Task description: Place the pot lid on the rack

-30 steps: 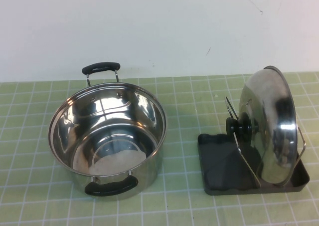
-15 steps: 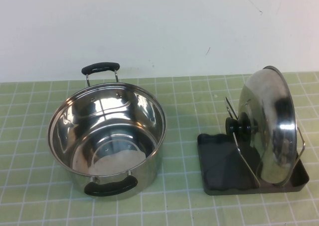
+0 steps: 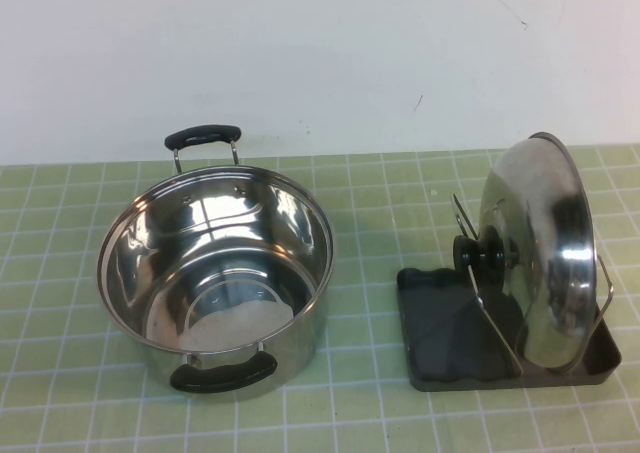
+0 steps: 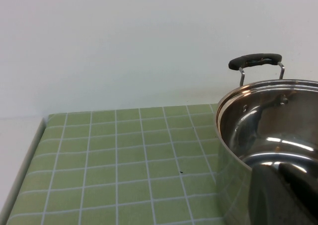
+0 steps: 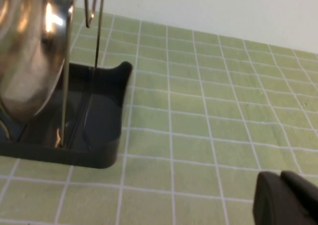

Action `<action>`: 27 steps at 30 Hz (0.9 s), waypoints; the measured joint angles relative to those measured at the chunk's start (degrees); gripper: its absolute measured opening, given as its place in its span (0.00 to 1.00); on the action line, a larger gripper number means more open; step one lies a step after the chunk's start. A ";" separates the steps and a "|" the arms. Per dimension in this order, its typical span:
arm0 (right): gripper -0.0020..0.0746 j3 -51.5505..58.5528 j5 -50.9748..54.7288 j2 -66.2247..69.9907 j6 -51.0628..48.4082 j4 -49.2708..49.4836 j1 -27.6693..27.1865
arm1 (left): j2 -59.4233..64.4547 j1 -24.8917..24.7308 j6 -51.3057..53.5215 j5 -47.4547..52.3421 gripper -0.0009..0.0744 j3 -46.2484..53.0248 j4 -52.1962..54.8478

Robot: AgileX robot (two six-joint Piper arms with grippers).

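Observation:
The shiny steel pot lid [image 3: 540, 253] stands on edge in the dark grey rack [image 3: 440, 323] at the right, leaning between the wire loops, with its black knob [image 3: 482, 253] facing left. The right wrist view shows the lid [image 5: 30, 51] standing in the rack [image 5: 99, 120]. My right gripper [image 5: 285, 200] is shut and empty, low over the mat, well apart from the rack. My left gripper [image 4: 285, 195] is shut and empty, close beside the pot. Neither gripper shows in the high view.
A deep steel pot [image 3: 215, 273] with two black handles stands open on the left of the green tiled mat [image 3: 370, 203]; it also shows in the left wrist view [image 4: 268, 120]. A white wall rises behind the mat.

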 joint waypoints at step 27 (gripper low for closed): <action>0.02 -0.19 0.87 -0.22 6.90 -1.24 -4.32 | 0.00 0.00 0.00 0.21 0.01 0.00 -0.02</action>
